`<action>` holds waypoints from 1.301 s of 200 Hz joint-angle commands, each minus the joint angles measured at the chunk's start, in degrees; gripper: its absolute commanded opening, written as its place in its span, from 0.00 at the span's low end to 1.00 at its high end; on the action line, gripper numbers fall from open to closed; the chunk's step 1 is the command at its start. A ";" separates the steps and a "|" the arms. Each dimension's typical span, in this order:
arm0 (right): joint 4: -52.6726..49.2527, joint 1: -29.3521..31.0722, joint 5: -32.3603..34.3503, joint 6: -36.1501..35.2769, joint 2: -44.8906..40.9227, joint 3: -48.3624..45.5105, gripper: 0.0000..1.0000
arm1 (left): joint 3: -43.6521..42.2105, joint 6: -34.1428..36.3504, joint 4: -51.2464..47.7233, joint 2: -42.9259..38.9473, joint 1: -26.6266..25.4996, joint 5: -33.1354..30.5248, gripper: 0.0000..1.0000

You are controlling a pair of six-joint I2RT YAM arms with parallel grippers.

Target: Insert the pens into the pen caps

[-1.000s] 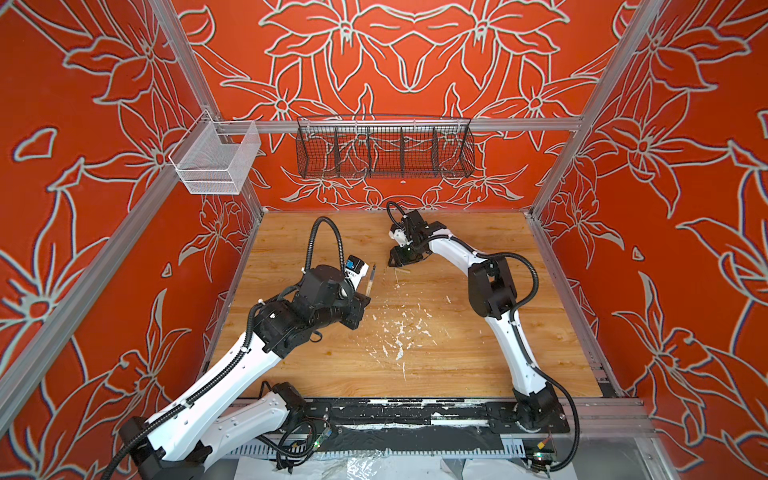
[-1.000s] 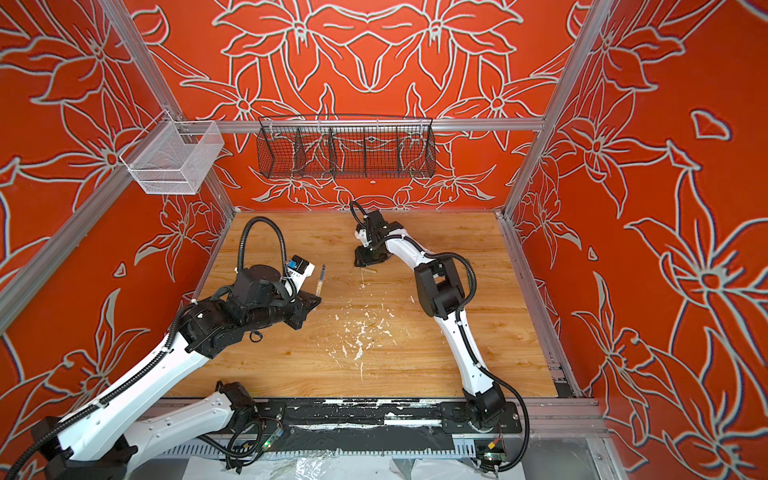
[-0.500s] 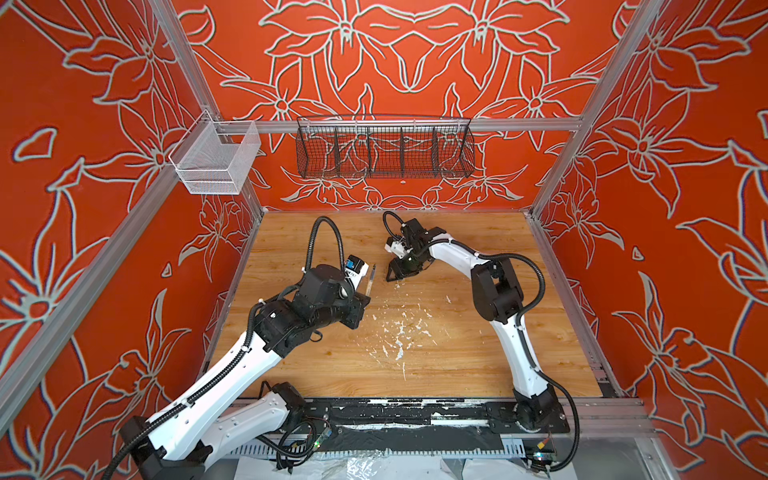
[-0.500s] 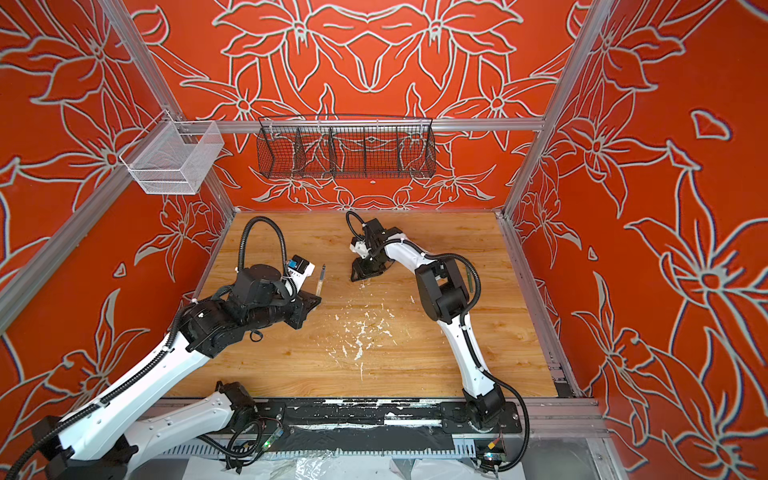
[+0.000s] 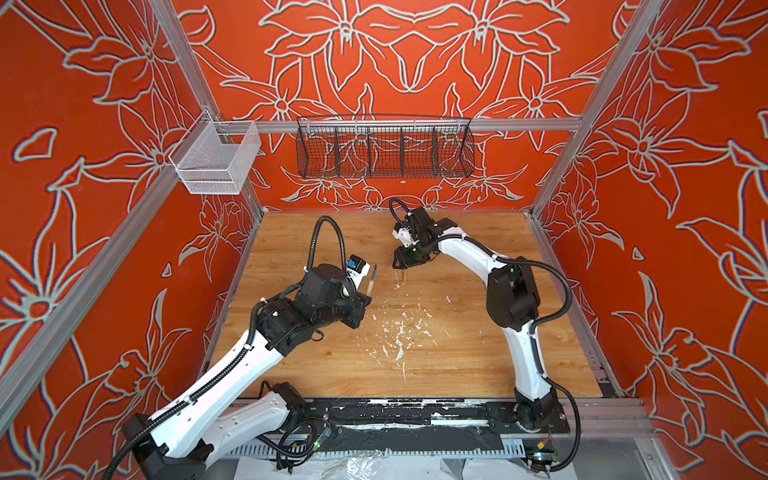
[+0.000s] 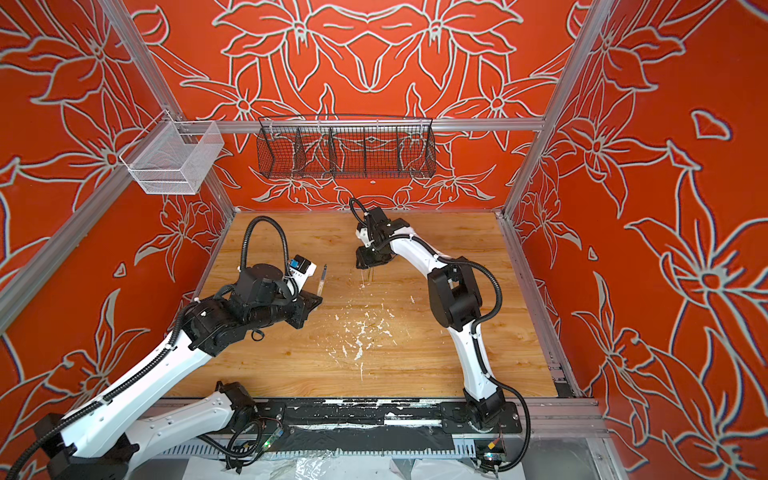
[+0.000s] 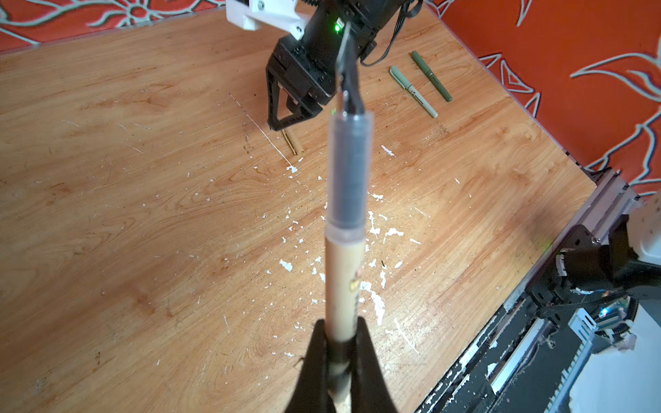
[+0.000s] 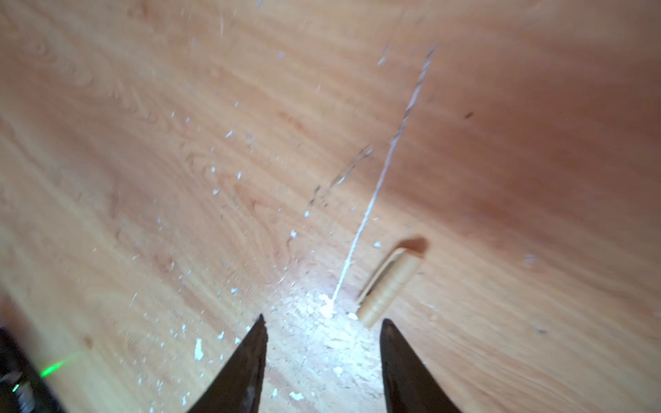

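The wooden table carries all the work, and two of the three pairings look done. The step in hand is the last one: picking up the tan cap so that it can meet the tan pen.

The right arm reaches far forward, its wrist bent down toward the boards. The left arm is raised off the table with its elbow bent.

The right claw is open with nothing between its jaws, low over the boards. The left claw is clamped on the lower barrel of the tan pen, whose grey tip points away from it toward the right claw.

Two green pens, apparently capped, lie side by side well beyond the right claw.

The tan cap lies flat just ahead of the right claw's fingertips, off to one side and not between them. The next move calls for shifting over the cap, lowering and closing across its width.
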 commanded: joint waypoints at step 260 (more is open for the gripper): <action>-3.24 0.15 5.64 8.38 11.84 3.88 0.30 | -1.66 -0.05 2.52 0.19 0.35 1.45 0.00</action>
